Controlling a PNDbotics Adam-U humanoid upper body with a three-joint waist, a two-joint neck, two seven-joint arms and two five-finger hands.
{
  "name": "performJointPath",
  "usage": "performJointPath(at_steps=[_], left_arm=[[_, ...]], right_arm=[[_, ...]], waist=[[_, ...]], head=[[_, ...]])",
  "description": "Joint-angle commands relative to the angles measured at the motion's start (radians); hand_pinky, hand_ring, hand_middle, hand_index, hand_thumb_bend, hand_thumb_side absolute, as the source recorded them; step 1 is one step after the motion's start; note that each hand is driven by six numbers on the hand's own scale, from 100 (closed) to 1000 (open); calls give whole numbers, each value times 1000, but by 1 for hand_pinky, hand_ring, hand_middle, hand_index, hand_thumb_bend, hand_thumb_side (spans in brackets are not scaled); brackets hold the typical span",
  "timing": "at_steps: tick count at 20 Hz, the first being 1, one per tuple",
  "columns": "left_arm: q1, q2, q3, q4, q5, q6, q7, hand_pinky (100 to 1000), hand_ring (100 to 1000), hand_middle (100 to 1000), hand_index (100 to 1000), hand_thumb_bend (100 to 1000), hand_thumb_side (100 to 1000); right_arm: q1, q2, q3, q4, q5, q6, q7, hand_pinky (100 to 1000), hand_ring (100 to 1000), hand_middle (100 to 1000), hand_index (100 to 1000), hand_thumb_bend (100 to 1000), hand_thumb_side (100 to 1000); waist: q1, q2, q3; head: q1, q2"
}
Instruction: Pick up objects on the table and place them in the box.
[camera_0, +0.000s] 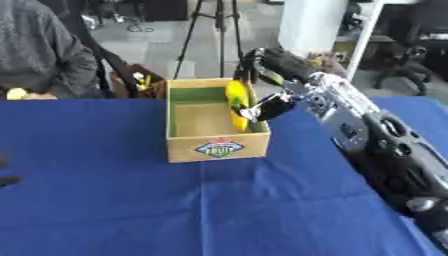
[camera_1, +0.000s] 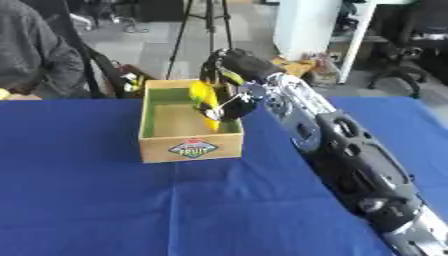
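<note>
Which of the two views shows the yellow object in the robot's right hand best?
The left eye view: the yellow object shows long and mostly clear above the box, held by the right hand. In the right eye view the hand covers more of it.

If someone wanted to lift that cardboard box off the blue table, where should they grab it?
Probably by the box's two short side walls, coming down from above with a hand on each. Its top is open, and the right hand with the yellow object crowds its right wall.
</note>
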Motion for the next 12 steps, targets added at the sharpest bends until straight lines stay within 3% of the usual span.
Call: performJointPath(at_steps=[1,12], left_arm=[[-17,13,7,-22,4,-1,1,672,800,583,697,572,964],[-28,11,6,-23,7,0,-1,672,800,582,696,574,963]], right_arm=[[-11,-38,-25,16,21,11,-21,548,550,525,582,191,252],[-5,-33,-32,67,56,14,-41,552,555,527,585,203,289]], waist=[[4,-9,10],[-2,12,50]], head=[[-12,-23],[-39,-50]])
